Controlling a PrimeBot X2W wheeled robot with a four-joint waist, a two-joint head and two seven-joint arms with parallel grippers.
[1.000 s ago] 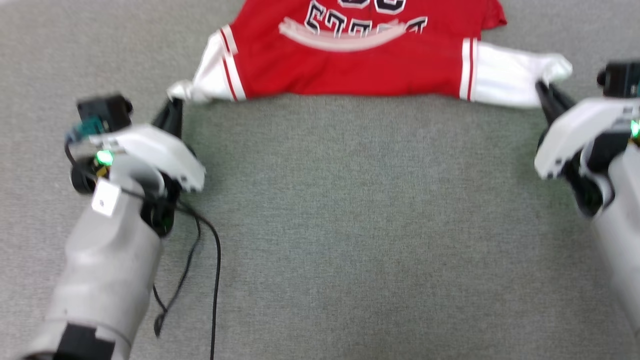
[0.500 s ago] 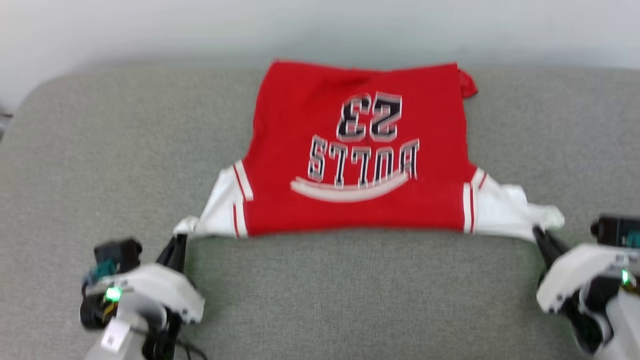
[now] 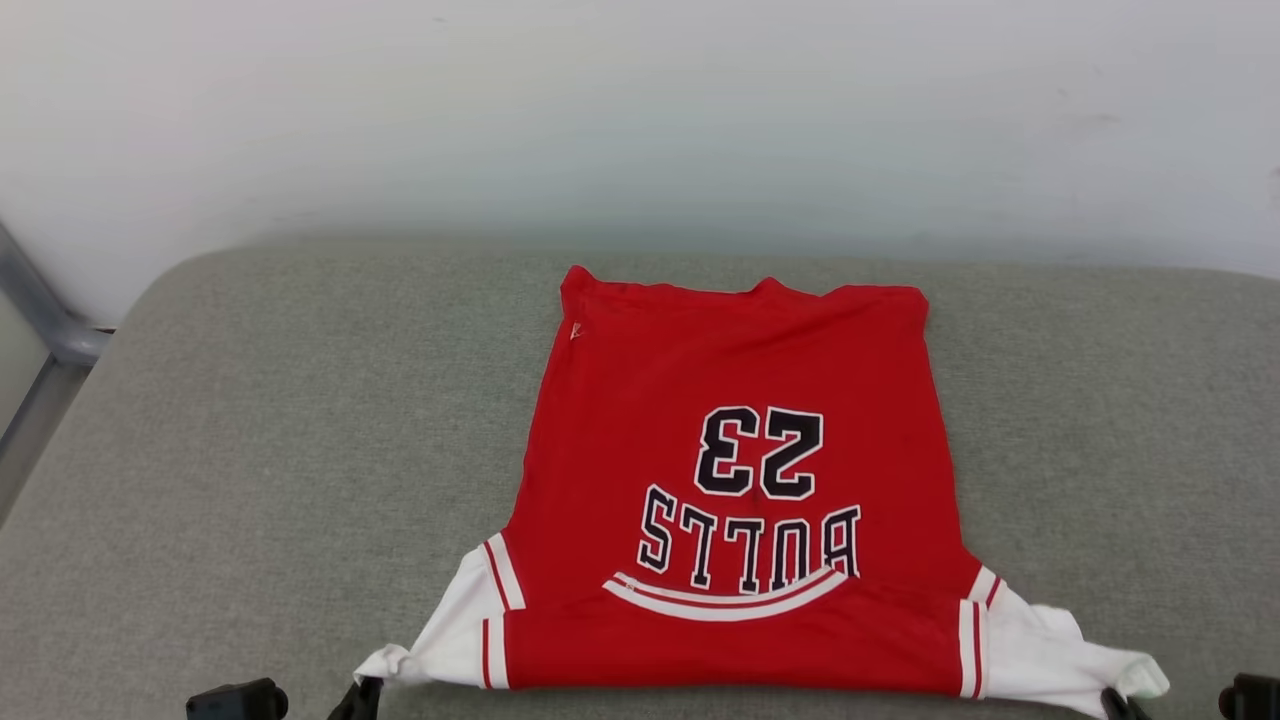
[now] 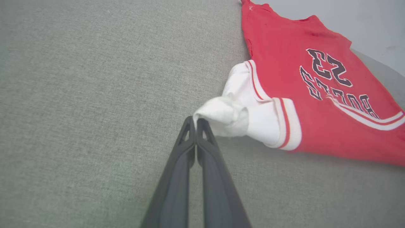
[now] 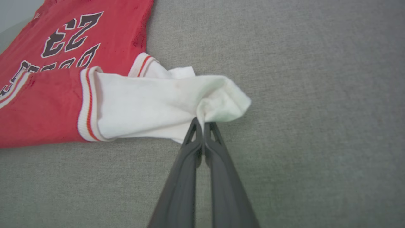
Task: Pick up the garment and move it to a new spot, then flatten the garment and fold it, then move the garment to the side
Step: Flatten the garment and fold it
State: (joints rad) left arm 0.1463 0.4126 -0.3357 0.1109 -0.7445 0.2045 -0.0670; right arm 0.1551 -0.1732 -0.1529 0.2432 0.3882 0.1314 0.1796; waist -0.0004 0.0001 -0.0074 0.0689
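Over grey cushion (image 3: 250,450), left end effector (image 4: 196,122) and right end effector (image 5: 202,123) pinch sleeves of the garment (image 3: 740,370).

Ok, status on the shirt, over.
Left gripper shut on one white sleeve tip, right gripper shut on the other. Garment flat on grey cushion, print up. Path clear.

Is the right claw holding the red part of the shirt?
No, the right claw pinches the white sleeve of the shirt.

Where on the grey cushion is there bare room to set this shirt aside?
Widest: the cushion left of the garment, out to its rounded corner. Also right of it. Crowded: the near edge, where left gripper and right gripper pinch the sleeves.
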